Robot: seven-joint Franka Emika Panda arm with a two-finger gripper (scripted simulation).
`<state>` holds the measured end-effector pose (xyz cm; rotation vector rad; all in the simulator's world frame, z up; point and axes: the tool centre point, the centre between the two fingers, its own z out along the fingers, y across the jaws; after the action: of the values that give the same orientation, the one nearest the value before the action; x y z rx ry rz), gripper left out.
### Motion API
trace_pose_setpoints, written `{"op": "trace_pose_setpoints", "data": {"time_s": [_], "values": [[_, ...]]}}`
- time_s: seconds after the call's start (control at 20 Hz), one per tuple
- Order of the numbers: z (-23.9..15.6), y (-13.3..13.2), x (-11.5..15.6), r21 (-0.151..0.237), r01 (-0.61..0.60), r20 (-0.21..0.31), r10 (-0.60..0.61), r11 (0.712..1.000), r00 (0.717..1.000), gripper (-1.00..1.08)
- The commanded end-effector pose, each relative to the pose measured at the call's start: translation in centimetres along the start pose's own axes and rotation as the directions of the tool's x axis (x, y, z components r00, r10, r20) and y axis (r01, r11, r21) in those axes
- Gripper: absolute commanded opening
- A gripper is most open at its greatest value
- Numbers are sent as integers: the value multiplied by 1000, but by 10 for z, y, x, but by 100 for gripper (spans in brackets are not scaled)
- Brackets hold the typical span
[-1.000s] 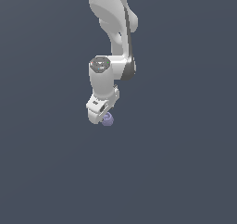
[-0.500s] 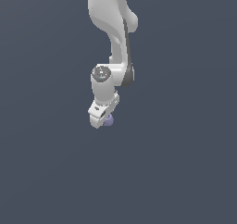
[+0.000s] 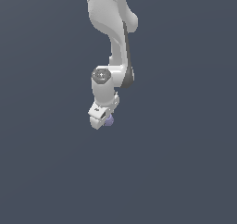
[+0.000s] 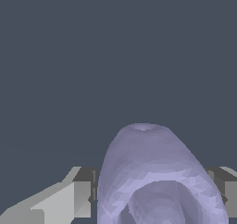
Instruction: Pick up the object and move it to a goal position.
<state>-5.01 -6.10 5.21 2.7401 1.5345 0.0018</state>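
Pale purple object [image 4: 155,172] being pinched between the fingers [image 4: 69,197] of the white gripper [image 3: 102,120], arm [image 3: 113,38] being reached down over a plain dark grey ground [image 3: 185,163]

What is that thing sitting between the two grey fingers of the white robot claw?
A small pale purple rounded lump fills the gap between the fingers. The wrist view shows it; in the exterior view it only peeks out beside the gripper.
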Motion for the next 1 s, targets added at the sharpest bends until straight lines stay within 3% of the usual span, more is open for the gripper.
{"op": "trace_pose_setpoints", "data": {"time_s": [0.0,0.5,0.95], "values": [[1,-1,0,2,0,0,0,1000,1000,-100],[-11,1,3,0,0,0,0,1000,1000,-100],[-66,5,20,0,1,0,-1,1000,1000,-100]]}}
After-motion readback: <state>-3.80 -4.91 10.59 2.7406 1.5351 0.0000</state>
